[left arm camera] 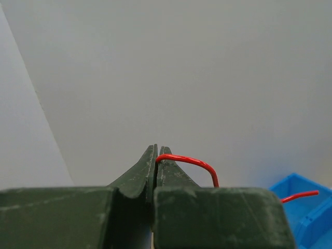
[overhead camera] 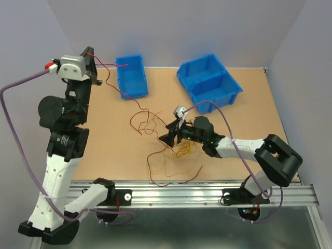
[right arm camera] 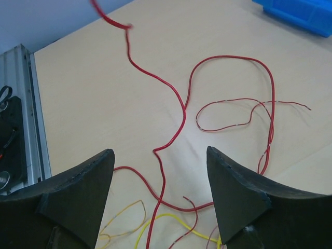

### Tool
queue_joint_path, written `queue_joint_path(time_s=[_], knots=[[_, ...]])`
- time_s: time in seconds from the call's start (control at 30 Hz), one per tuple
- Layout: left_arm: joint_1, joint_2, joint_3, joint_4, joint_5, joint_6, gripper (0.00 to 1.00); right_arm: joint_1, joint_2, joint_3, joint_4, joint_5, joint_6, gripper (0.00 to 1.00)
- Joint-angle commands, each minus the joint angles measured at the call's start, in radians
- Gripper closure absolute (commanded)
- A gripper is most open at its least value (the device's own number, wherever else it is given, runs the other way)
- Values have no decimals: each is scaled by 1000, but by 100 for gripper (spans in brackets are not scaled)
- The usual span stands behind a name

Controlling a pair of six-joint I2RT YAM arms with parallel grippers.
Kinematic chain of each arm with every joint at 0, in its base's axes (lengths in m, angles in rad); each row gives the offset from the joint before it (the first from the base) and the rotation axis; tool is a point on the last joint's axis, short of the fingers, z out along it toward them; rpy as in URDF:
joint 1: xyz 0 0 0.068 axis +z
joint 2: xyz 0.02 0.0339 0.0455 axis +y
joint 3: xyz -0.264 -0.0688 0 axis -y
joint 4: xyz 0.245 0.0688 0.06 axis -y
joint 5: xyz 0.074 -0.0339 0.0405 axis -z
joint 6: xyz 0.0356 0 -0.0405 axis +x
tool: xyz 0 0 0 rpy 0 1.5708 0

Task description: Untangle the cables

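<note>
The cables lie in a loose tangle of thin dark red and yellow strands on the tan table, in front of my right arm. My left gripper is raised high at the far left, shut on one red cable. That cable trails down toward the tangle. My right gripper hovers low over the tangle's far edge, open and holding nothing. Below its fingers I see a red strand and a yellow strand flat on the table.
A small blue bin stands at the back centre-left, and a larger two-compartment blue bin at the back right. A metal rail runs along the table's near edge. Grey walls close in the back and sides.
</note>
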State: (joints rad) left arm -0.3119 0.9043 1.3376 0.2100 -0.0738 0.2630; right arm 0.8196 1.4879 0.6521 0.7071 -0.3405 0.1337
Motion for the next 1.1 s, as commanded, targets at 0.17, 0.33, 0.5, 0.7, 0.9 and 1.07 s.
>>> queue_joint_path(time_s=[0.17,0.33,0.5,0.7,0.9,1.07], knots=[[4,-68,121,0,29,-25,100,13,170,176,-8,-37,-20,25],[4,-71,114,-9,39,-36,100,15,198,221,-6,-77,7,99],[4,-61,31,3,35,-38,100,16,123,198,-6,-114,29,99],[4,-32,-198,54,200,-109,100,15,-35,182,-61,-85,26,99],[4,24,-408,117,630,-174,100,15,-187,185,-101,73,17,99],[4,45,-506,166,923,-160,94,16,-282,213,-156,138,20,99]])
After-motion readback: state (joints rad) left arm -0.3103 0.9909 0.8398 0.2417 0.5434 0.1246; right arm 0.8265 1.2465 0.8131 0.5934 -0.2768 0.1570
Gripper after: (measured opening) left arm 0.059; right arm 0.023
